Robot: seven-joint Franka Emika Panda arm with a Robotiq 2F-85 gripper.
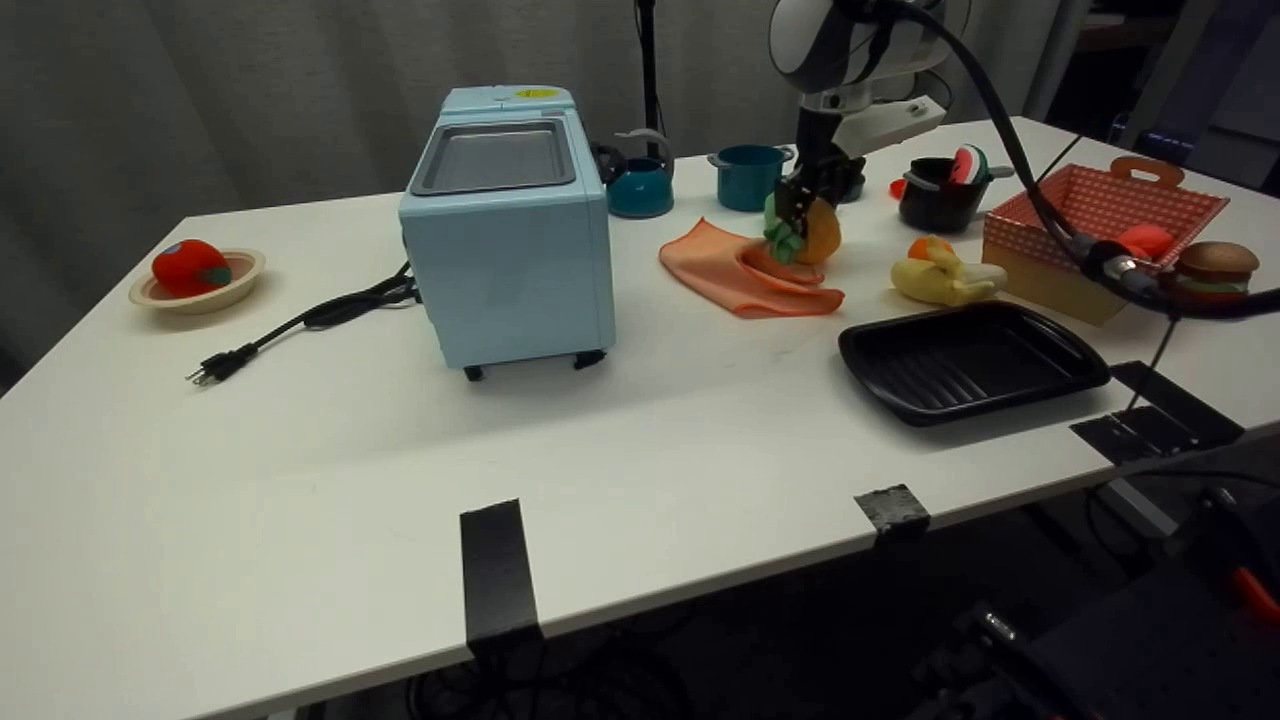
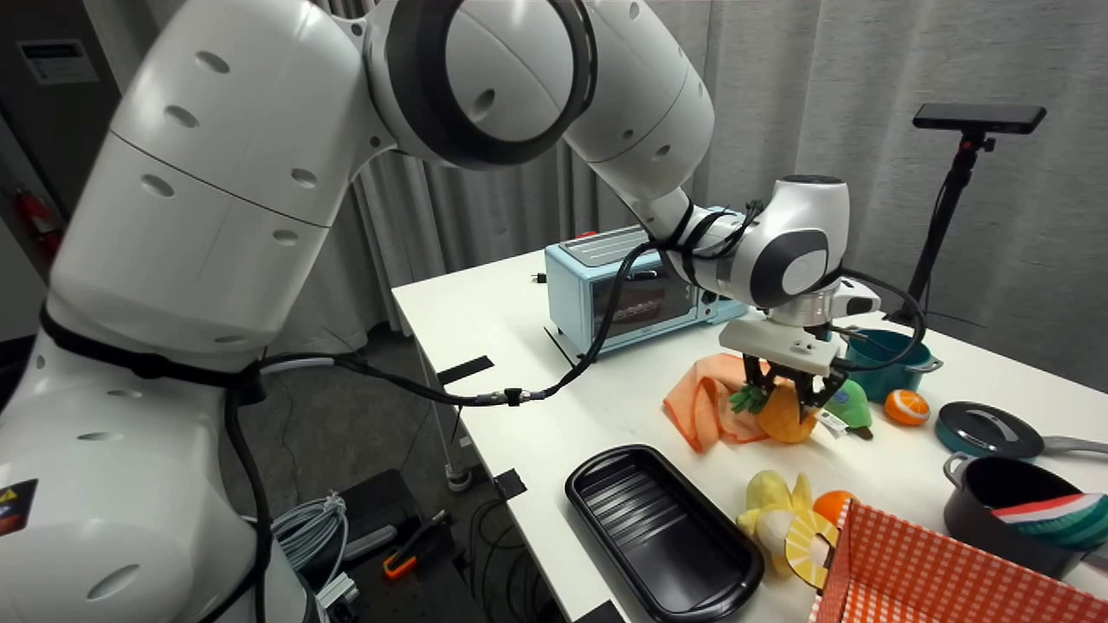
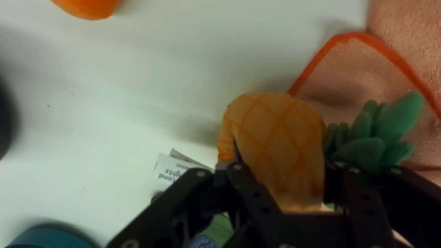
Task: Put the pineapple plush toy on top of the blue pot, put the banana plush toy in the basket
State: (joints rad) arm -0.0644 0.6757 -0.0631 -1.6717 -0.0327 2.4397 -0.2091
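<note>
pineapple plush toy (image 3: 275, 144) fills claw (image 3: 282, 168), well inside table edge (image 1: 700, 587).

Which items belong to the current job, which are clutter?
For the job: pineapple plush toy, blue pot, banana plush toy, basket.
Just lying about, mainly: light-blue toaster, kettle, orange cloth, black tray, black pot, watermelon toy, pan, burger toy, green plush, orange ball, orange-slice toy, red toy, bowl.

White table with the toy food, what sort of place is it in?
Probably a robotics lab or test room, not a home kitchen: a robot arm reaches over the white table, black tape is stuck on its edge, and a flat black device tops a pole.
</note>
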